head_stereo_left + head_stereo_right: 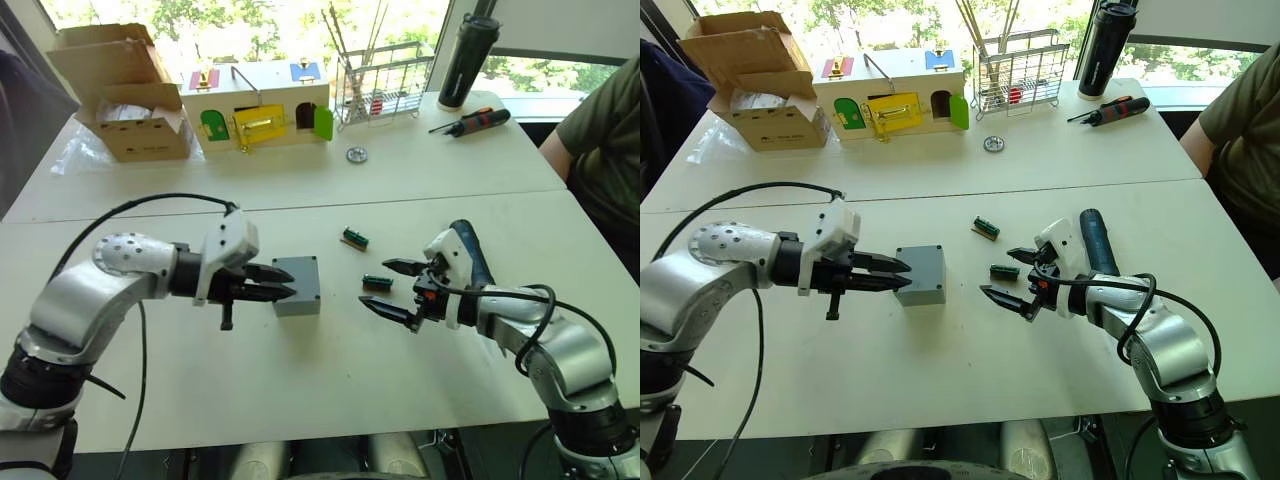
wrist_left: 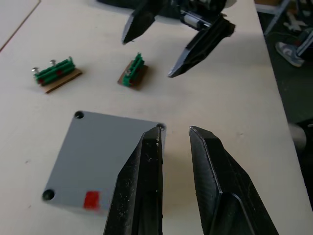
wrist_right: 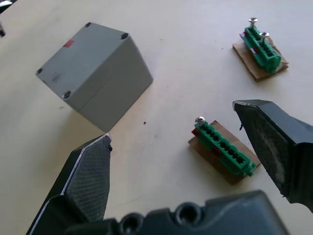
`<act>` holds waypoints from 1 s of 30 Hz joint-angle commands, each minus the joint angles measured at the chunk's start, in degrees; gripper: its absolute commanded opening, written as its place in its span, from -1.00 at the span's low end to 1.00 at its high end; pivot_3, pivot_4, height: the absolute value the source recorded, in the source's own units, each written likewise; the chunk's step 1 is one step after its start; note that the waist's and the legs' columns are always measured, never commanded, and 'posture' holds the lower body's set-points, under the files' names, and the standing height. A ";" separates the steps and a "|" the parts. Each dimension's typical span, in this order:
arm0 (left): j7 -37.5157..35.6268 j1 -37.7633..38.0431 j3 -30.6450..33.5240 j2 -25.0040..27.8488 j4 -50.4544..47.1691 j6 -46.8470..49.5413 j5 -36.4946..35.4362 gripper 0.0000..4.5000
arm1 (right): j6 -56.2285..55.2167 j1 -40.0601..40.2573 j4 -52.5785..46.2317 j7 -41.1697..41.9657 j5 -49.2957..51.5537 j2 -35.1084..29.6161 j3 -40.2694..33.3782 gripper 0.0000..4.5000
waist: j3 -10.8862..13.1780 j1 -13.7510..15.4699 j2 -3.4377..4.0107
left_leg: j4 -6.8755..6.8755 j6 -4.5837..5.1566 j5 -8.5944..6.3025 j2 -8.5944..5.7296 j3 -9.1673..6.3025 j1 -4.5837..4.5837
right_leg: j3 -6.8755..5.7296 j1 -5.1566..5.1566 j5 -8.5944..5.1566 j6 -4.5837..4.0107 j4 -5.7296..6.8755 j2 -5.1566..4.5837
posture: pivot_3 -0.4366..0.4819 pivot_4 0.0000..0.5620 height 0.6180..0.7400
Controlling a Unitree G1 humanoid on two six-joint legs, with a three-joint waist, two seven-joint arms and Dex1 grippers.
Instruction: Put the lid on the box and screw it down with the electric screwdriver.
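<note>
You have the white counter [image 1: 300,400] under both arms. At its far edge sit an open brown cardboard box [image 1: 125,90], a pale wooden box with coloured doors [image 1: 257,105], a wire rack [image 1: 385,85], a tall black bottle [image 1: 470,60] and a red-and-black hand screwdriver [image 1: 472,122]. A person's sleeve [image 1: 605,120] shows at the right edge.

Your left arm reaches in from the left, forearm nearly level, with the left pincer [image 1: 283,283] pointing right. Its fingers stand a narrow gap apart and hold nothing; their tips hang over the left near corner of the grey box [image 1: 298,286], and you cannot tell whether they touch it.

Your right arm comes in from the right, bent at the elbow, with the right pincer [image 1: 393,290] pointing left toward the box. Its fingers are spread wide and empty.

The electric screwdriver [image 1: 472,255] lies on the counter beside the right wrist, its long axis running away from you; its tip is hidden behind the arm.

The box sits near the middle of the counter between the two pincers. Its top face is a flat grey panel with holes at the corners and a small red sticker [image 2: 91,199].

Two small green terminal blocks on brown bases lie right of the box: one [image 1: 376,282] between the right pincer's fingers, the other [image 1: 354,238] farther back. A small metal disc [image 1: 357,154] lies before the wooden box.
</note>
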 commanded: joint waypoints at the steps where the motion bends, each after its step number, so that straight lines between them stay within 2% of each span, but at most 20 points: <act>1: 0.91 -0.71 -3.03 -0.14 -1.00 -2.25 3.05 -0.61 | -3.49 -0.68 1.56 -1.25 -1.35 1.27 0.97 0.55 | 0.00 -0.21 0.00 | 0.00 0.00 0.00 0.00 -0.02 0.00 | -0.01 0.01 0.00 0.00 0.00 0.00 | -0.05 -0.47 1.00; 4: 1.70 -0.80 -4.66 -0.33 -0.47 -3.74 5.27 -0.61 | -5.41 -0.89 3.77 -1.66 -2.71 1.55 1.98 0.55 | 0.00 -0.25 0.00 | 0.01 0.00 0.00 -0.01 -0.01 0.00 | -0.01 0.01 0.00 0.00 -0.01 0.08 | -0.05 -0.47 1.00; 18: 3.41 0.05 -3.54 -1.48 -0.18 -3.32 5.02 -0.61 | -8.93 -3.03 8.94 -2.28 -4.79 3.01 4.04 0.55 | 0.00 -0.25 0.00 | 0.02 -0.01 0.00 0.00 -0.02 0.00 | 0.00 0.01 0.00 0.00 -0.01 0.12 | -0.05 -0.47 1.00; 21: 3.73 0.14 -3.44 -1.53 -0.09 -3.41 5.00 -0.61 | -9.25 -3.19 9.27 -2.15 -4.99 2.95 4.40 0.20 | 0.00 -0.26 0.00 | 0.02 0.00 0.00 0.00 -0.02 0.00 | 0.00 0.01 0.00 0.00 -0.01 0.13 | -0.05 -0.47 1.00; 23: 3.94 0.14 -3.49 -1.66 0.05 -3.48 4.98 -0.61 | -9.41 -3.26 9.49 -2.07 -5.04 2.97 4.49 -0.19 | 0.00 -0.24 0.00 | 0.02 -0.01 0.00 0.00 -0.01 0.00 | -0.01 0.01 0.00 0.00 -0.01 0.13 | -0.05 -0.47 1.00; 26: 4.13 0.26 -3.45 -1.79 0.21 -3.60 5.01 -0.61 | -9.44 -3.35 9.53 -2.19 -5.25 3.26 4.86 -0.88 | 0.00 -0.27 0.00 | 0.02 0.00 0.00 0.00 -0.02 0.00 | -0.01 0.01 0.00 0.00 0.00 0.13 | -0.05 -0.47 1.00; 27: 4.17 0.29 -3.42 -1.82 0.23 -3.61 5.00 -0.61 | -9.43 -3.36 9.50 -2.21 -5.30 3.31 4.95 -0.96 | 0.00 -0.27 0.00 | 0.02 -0.01 0.00 0.00 -0.02 0.00 | -0.01 0.01 0.00 0.00 0.00 0.13 | -0.05 -0.47 1.00; 30: 4.37 0.32 -3.37 -1.96 0.36 -3.71 5.08 -0.61 | -9.54 -3.24 9.56 -2.18 -5.85 3.18 5.34 -0.96 | 0.00 -0.27 0.00 | 0.02 -0.01 0.00 0.00 -0.02 0.00 | -0.01 0.01 0.00 0.00 0.00 0.13 | -0.05 -0.47 1.00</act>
